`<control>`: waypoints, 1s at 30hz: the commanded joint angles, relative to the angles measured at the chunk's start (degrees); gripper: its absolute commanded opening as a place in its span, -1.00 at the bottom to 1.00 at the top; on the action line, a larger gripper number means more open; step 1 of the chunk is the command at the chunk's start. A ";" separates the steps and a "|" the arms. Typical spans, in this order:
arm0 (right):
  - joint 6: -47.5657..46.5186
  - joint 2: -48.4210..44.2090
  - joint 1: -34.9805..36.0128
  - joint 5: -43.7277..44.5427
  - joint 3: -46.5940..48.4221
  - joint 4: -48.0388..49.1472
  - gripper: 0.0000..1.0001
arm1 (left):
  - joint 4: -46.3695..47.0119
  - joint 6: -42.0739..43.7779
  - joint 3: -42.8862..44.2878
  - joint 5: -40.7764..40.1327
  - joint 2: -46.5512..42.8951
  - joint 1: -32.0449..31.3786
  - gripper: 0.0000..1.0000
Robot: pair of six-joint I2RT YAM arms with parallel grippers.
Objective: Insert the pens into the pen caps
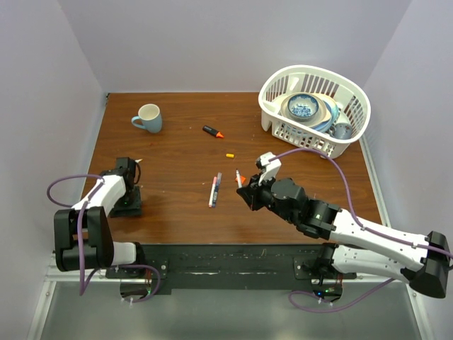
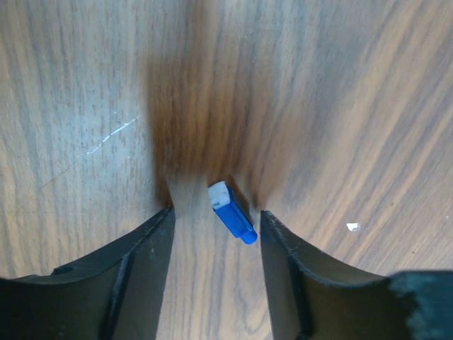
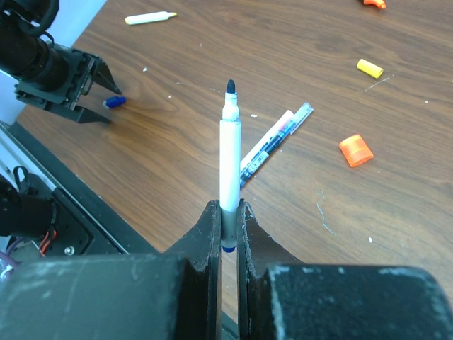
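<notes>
Blue cap [image 2: 232, 214] lies inside parted left end effector [image 2: 216, 211]; right end effector [image 3: 228, 209] clamps white pen [image 3: 229, 149].

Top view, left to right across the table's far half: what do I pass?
mug → black marker with an orange end → yellow cap → white basket

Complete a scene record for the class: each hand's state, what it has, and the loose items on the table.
Left hand: open, straddling the blue cap lying on the table
Right hand: shut on the white pen, uncapped tip outward
Loose caps: orange cap, yellow cap
Loose pens: two pens side by side mid-table
</notes>
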 commanded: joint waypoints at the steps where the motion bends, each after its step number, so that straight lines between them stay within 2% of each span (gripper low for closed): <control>1: -0.36 0.25 -0.03 0.92 2.82 2.86 -1.00 | -0.30 -1.32 0.96 -2.77 1.23 0.35 0.07; 6: -0.18 -0.45 -0.03 1.27 2.47 2.51 -1.00 | 1.62 0.44 1.32 -3.04 1.05 0.35 -0.18; 11: 0.08 -1.24 -0.03 1.27 2.56 1.98 -1.00 | 1.98 0.79 0.44 -2.15 1.23 0.44 -0.31; 13: 0.26 -1.60 -0.03 1.27 2.21 1.98 -1.00 | 1.37 0.97 0.70 -2.85 0.97 0.35 -0.31; 17: 0.87 -2.21 -0.03 1.36 2.12 1.72 -1.00 | 1.36 1.85 1.05 -4.61 0.09 0.44 -0.10; 25: 1.49 -3.62 -0.03 1.62 2.29 0.14 -1.00 | 1.89 3.86 1.23 -4.88 0.70 1.05 -0.08; 30: 2.28 -4.32 -0.03 1.71 1.59 0.05 -1.00 | 2.51 5.19 0.88 -4.09 2.28 1.14 -0.17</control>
